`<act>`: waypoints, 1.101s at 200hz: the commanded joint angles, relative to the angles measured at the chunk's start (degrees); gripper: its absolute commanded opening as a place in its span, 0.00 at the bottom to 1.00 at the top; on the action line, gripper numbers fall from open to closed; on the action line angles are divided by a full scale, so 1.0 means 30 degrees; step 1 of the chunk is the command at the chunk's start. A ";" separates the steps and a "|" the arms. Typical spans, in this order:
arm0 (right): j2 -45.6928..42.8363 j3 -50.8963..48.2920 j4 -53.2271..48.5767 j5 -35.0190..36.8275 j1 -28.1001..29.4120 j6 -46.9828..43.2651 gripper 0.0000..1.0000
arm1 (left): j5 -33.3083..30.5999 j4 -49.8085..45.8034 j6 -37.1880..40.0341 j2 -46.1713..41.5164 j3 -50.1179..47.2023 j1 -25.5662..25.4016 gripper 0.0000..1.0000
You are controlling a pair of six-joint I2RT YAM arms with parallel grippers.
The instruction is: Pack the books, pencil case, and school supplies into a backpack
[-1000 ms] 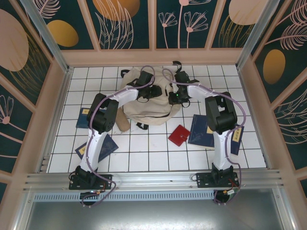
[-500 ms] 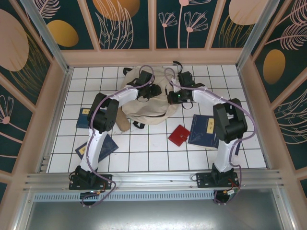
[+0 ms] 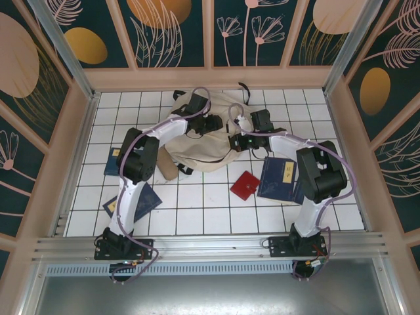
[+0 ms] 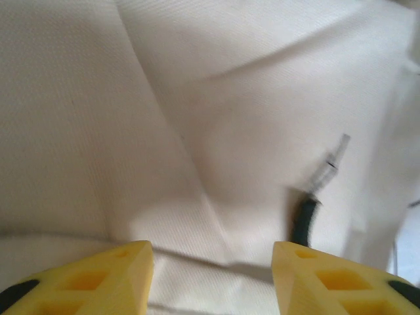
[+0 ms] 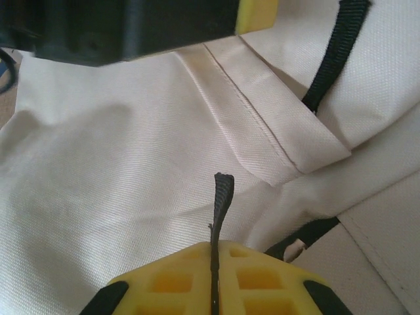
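One cream backpack (image 3: 197, 147) sits slumped into a rounded heap at the far middle of the tabletop (image 3: 197, 216), with no clear long axis. Both arms reach onto it. The right end effector (image 5: 215, 252) is at its right edge, clenched on a thin black strap tab (image 5: 222, 197) that stands up between the fingers. The left end effector (image 4: 213, 252) hangs over the upper part, released and empty, with bare fabric directly below. A dark zip pull (image 4: 305, 220) lies just ahead and to its right, so the left arm looks nearer for opening the bag.

Nothing seems packed yet. The red case (image 3: 245, 185) and a navy book (image 3: 282, 177) lie just near-right of the bag, two more books (image 3: 136, 201) lie to the left, and the tan pencil case (image 3: 168, 170) touches its near-left edge. The zip line shows as a dark curve along the bag's near side.
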 commanded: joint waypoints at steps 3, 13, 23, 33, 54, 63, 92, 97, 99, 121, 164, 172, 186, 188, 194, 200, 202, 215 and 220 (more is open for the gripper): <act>-0.0761 -0.0504 0.0302 -0.0967 0.0105 -0.1969 0.15 | 0.1618 -0.0020 0.0311 -0.2409 -0.1737 0.0026 0.56; -0.0731 -0.0699 0.0015 -0.0937 0.0096 -0.2428 0.21 | 0.1633 0.0100 0.0198 -0.2937 -0.2412 0.0038 0.58; -0.0773 -0.0813 -0.0184 -0.1157 0.0077 -0.2607 0.26 | 0.1469 0.0144 0.0172 -0.3339 -0.2908 0.0026 0.59; -0.0953 -0.0872 -0.0364 -0.1794 0.0045 -0.2556 0.32 | 0.1234 0.0145 0.0147 -0.3656 -0.3303 0.0028 0.59; -0.1704 -0.1215 0.0217 -0.2907 -0.0122 -0.1503 0.36 | 0.1228 0.0245 0.0131 -0.4059 -0.3882 0.0026 0.59; -0.2101 -0.1502 0.0772 -0.2876 -0.0389 -0.0510 0.36 | 0.1214 0.0316 0.0185 -0.4215 -0.4145 0.0007 0.59; -0.3229 -0.2226 0.2106 -0.0678 -0.1500 0.3826 0.48 | 0.1517 0.0098 0.1251 -0.4681 -0.4921 -0.0128 0.59; -0.3279 -0.2229 0.2006 -0.0242 -0.1581 0.4439 0.49 | 0.1532 0.0021 0.1632 -0.4733 -0.5050 -0.0200 0.59; -0.3267 -0.2234 0.1965 -0.0114 -0.1607 0.4650 0.50 | 0.1568 0.0004 0.1851 -0.4769 -0.5125 -0.0221 0.59; -0.2749 -0.2069 0.1086 0.1758 -0.1659 0.7377 0.54 | 0.1047 -0.0457 0.4071 -0.4986 -0.5525 -0.0743 0.59; -0.1536 -0.1638 0.0660 0.3497 -0.1673 1.1808 0.58 | 0.0499 -0.1385 0.2136 -0.4657 -0.4948 -0.1000 0.68; -0.1281 -0.1477 0.0645 0.3870 -0.1666 1.2382 0.59 | 0.0781 -0.0817 0.0824 -0.4791 -0.5140 -0.1022 0.68; -0.0749 -0.1128 0.0654 0.4476 -0.1671 1.3003 0.59 | 0.0696 -0.0223 -0.1439 -0.4971 -0.5290 -0.1170 0.67; -0.0657 -0.1088 0.0668 0.4515 -0.1688 1.3061 0.59 | 0.0626 -0.0167 -0.1759 -0.5019 -0.5302 -0.1196 0.67; -0.0346 -0.0848 0.0659 0.4582 -0.1703 1.3117 0.59 | 0.0508 0.0067 -0.2587 -0.5065 -0.5342 -0.1297 0.66; 0.0008 -0.0615 0.0721 0.4533 -0.1680 1.3027 0.60 | 0.0481 0.0286 -0.3268 -0.5150 -0.5388 -0.1425 0.67; 0.0126 -0.0520 0.0728 0.4507 -0.1697 1.2994 0.60 | 0.0434 0.0334 -0.3527 -0.5137 -0.5393 -0.1494 0.67; 0.0946 0.0108 0.0563 0.4274 -0.1702 1.2803 0.60 | 0.0291 0.0687 -0.5105 -0.5088 -0.5368 -0.1777 0.65; 0.1201 0.0338 0.0558 0.4114 -0.1703 1.2679 0.60 | 0.0430 0.0887 -0.5644 -0.5027 -0.5318 -0.1885 0.64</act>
